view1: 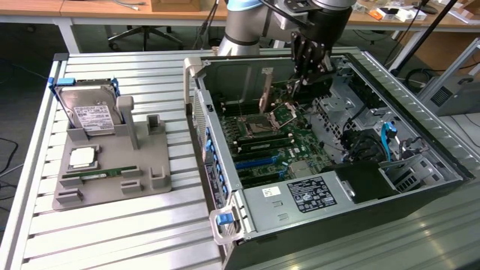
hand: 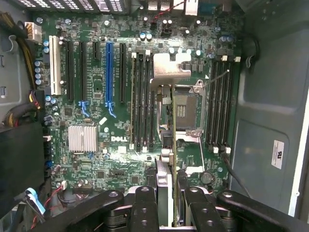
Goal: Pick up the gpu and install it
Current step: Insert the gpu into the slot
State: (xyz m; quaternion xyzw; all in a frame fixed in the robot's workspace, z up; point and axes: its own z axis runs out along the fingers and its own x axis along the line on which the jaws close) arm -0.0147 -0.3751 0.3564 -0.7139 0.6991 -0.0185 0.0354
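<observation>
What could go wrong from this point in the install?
The gripper holds the gpu edge-on over the CPU socket and memory slots, not the blue expansion slot; lowering here could strike them. The grip is on a thin card, so it might tilt and miss the slot.

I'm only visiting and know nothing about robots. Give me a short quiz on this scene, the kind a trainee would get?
1. True or false: the hard drive stands on the grey holder, outside the computer case.
2. What does the end effector grip? A) the gpu B) the RAM stick C) the hard drive
3. Which board lies beneath the end effector?
Key: 1 true. 2 A, held edge-on. 3 the motherboard.
</observation>
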